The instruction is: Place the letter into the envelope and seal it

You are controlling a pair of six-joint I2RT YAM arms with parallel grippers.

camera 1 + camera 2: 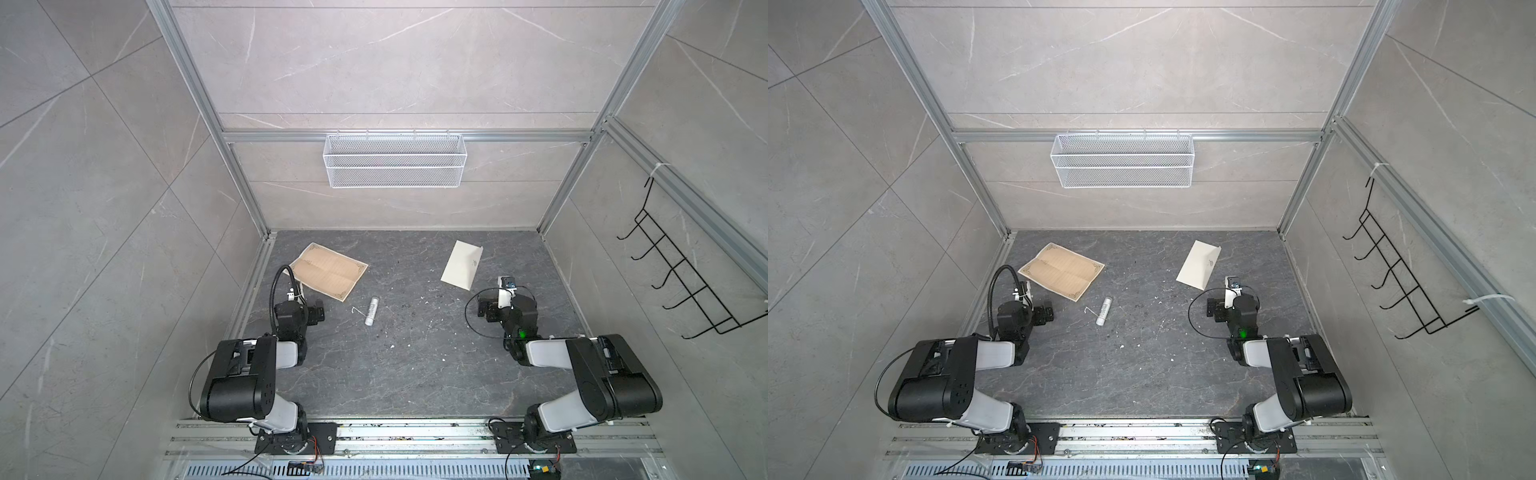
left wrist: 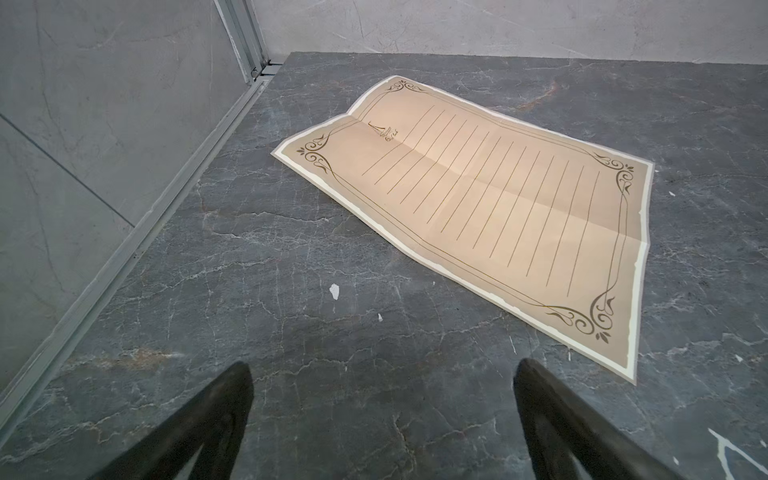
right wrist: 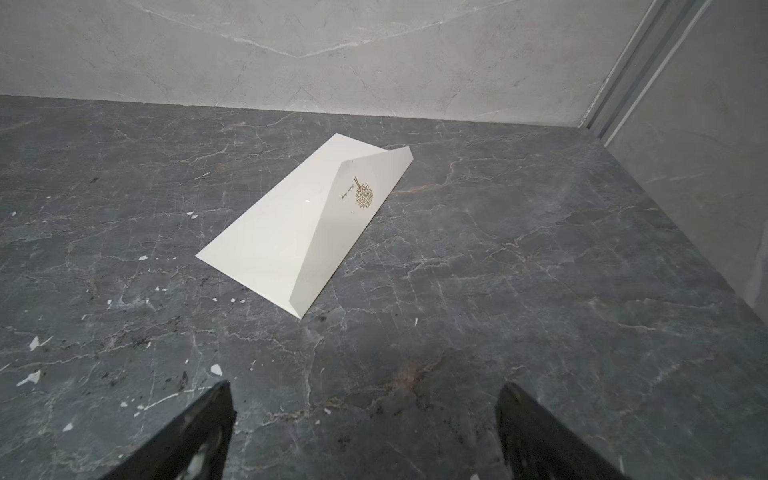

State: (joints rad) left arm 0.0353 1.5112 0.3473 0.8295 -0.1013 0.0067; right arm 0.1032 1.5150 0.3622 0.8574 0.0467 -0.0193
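Fingers (image 2: 224, 411) of the left gripper (image 2: 384, 365) are spread wide with nothing between them. Right gripper (image 3: 365, 386) same: wide, empty. Both sit over the table (image 1: 415, 365), touching no paper.

Letter (image 1: 328, 270) lies unfolded, face up, at about 12–1 o'clock from the left gripper in a top view, near but apart. Its long axis runs roughly 10 to 4 o'clock. Left arm is clearly nearer; right arm is well apart from it.

Envelope (image 1: 462, 264) sits at 11 o'clock from the right gripper, long axis about 1 to 7 o'clock, flap side up, one far corner curling off the table. Letter and envelope are well apart, with the glue stick (image 1: 371, 310) between them, closer to the letter. Likely first move: left arm takes the letter.

Writing:
- Envelope: gold tree-like emblem (image 3: 363, 196), tiny script beside it, unreadable.
- Letter: ruled lines and a small ship sketch (image 2: 384, 131) with script, unreadable.
- Glue stick: label print too small to read.
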